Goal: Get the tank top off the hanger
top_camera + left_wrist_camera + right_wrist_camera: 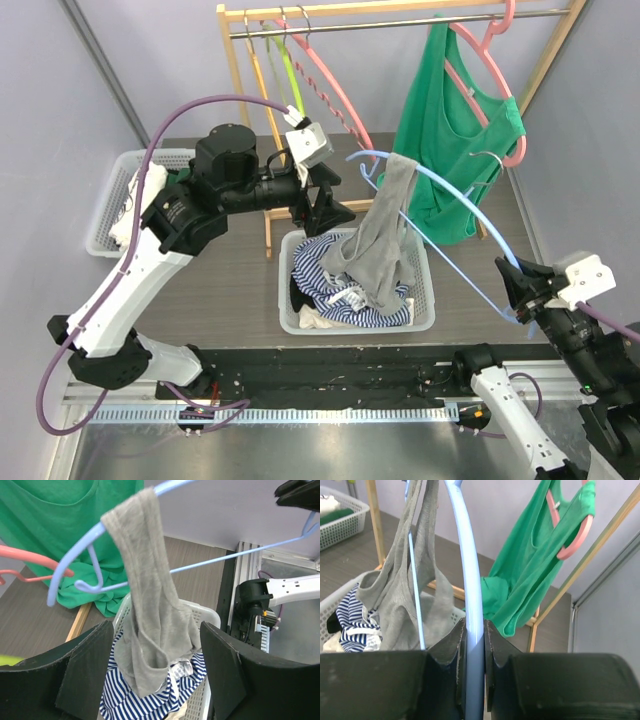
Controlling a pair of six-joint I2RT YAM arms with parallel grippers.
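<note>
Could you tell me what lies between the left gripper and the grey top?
Nothing: the left wrist view shows only air from the left gripper to the top.

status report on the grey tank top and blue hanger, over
Left end effector open. Right end effector shut on blue hanger. Grey tank top draped over hanger by one strap, bottom in white basket. Green tank top hangs close behind.
</note>
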